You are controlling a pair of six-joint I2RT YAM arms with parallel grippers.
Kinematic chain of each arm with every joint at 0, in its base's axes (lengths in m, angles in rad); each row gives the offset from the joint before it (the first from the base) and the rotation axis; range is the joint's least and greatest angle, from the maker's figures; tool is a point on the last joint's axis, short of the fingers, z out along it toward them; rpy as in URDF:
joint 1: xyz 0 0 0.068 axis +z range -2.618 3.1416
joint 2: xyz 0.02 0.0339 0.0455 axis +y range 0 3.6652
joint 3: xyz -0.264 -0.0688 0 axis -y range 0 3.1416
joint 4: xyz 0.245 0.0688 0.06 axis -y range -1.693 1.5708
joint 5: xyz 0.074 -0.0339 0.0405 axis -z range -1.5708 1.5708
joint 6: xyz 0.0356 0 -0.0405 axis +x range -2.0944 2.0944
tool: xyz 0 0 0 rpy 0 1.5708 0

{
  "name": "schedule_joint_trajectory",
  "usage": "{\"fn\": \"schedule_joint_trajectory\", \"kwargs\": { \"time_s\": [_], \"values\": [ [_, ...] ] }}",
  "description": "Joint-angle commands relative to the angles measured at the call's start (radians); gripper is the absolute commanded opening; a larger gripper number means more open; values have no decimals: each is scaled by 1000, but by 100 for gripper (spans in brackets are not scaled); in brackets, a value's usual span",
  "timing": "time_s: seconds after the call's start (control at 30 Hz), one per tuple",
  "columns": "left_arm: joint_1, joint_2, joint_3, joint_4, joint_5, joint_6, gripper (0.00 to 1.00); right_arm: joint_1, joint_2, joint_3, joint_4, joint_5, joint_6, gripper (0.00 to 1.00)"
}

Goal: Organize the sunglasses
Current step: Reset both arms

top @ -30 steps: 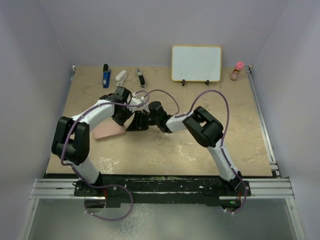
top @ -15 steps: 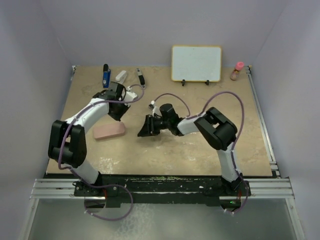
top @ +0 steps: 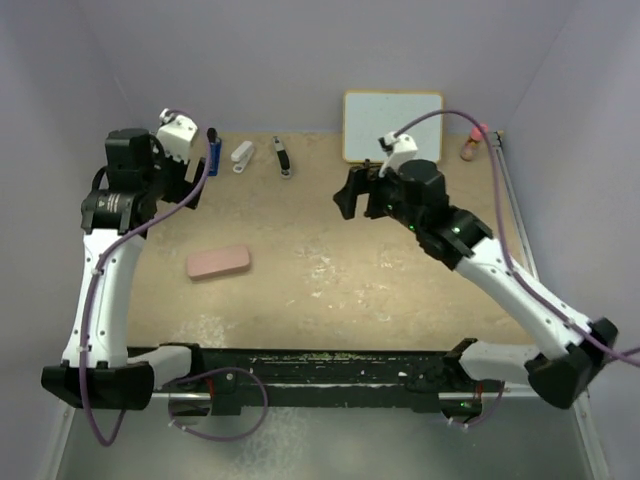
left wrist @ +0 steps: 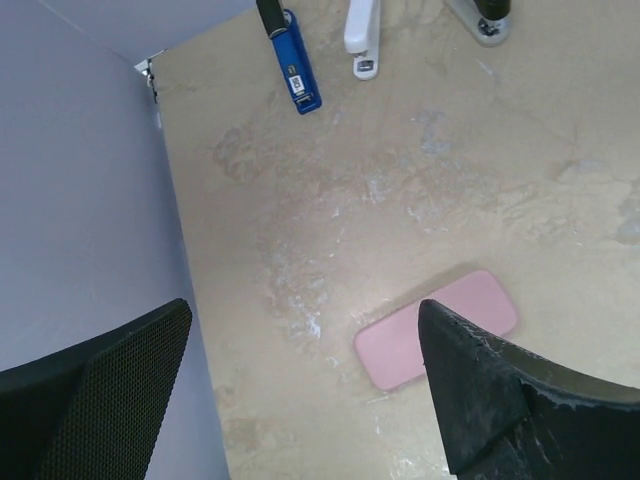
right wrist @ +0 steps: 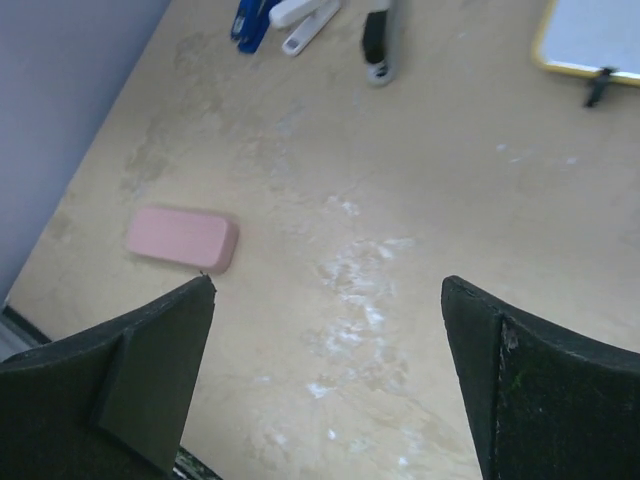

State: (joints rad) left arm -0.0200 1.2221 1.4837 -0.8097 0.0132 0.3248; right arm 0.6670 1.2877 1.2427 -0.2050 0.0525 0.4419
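both your hands are empty with jaws spread wide: left gripper [top: 192, 168] is up over the far left corner of the table [top: 400, 300], right gripper [top: 350, 192] is raised right of centre. both are well apart from the pink case [top: 218, 262]. the case lies shut and flat toward the left edge. the sunglasses show in no view; probably inside the case, can't confirm. task looks done or nearly so, nothing obvious left.
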Motion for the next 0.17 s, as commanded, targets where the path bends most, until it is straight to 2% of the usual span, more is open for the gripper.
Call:
{"fn": "schedule_joint_trajectory", "kwargs": {
  "time_s": [0.0, 0.13],
  "values": [
    [-6, -93, -21, -70, 46, -36, 98, 1, -169, 34, -222, 242, -73, 100],
    [-6, -155, -41, -86, 12, -78, 98, 2, -264, 143, -444, 378, -6, 100]
  ]
}}
